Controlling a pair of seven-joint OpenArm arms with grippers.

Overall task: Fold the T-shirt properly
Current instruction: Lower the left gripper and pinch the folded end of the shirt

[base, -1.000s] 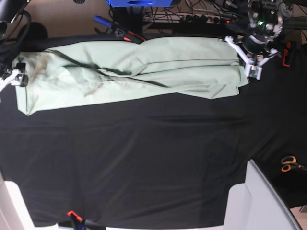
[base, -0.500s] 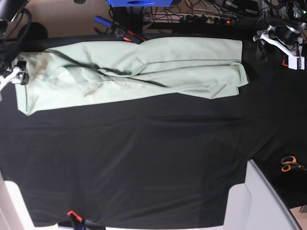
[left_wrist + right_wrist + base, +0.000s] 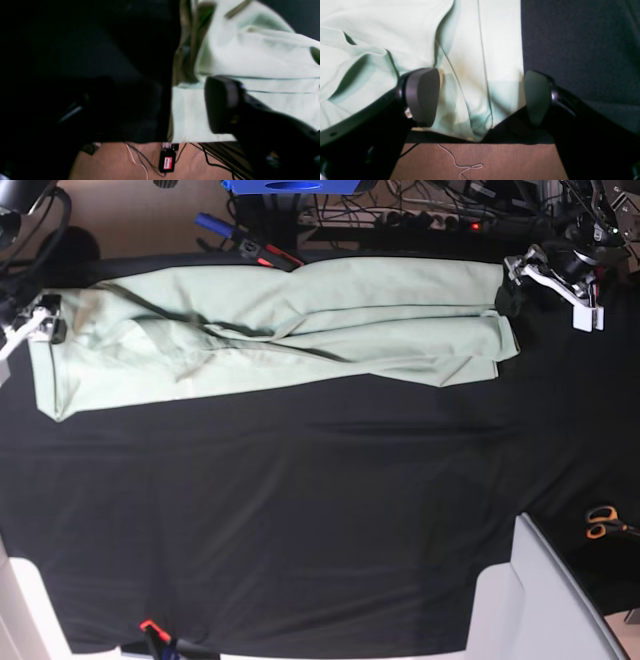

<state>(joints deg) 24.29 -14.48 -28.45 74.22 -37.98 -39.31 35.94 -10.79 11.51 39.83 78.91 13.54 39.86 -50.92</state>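
Note:
The T-shirt [image 3: 300, 330] is pale mint green and lies folded into a long strip along the far edge of the black table [image 3: 300, 510]. My left gripper [image 3: 548, 288] is open just off the strip's right end. In the left wrist view one dark finger [image 3: 220, 105] hangs over the T-shirt [image 3: 250, 50] without touching it, and the other finger is lost in shadow. My right gripper [image 3: 38, 322] is open at the strip's left end. In the right wrist view its pads [image 3: 422, 97] straddle the edge of the T-shirt [image 3: 395, 30] without pinching it. Collar and placket are hidden.
Orange-handled scissors [image 3: 600, 522] lie at the right edge. A white block [image 3: 540, 600] fills the front right corner. Cables and a power strip [image 3: 420, 220], a blue object [image 3: 285, 185] and red and blue tools [image 3: 245, 245] crowd the back. An orange clamp [image 3: 152, 627] grips the front edge.
My left gripper opened, let go of the shirt's right end, swung out to the right and drifted partly back. My right gripper edged a little toward the far side.

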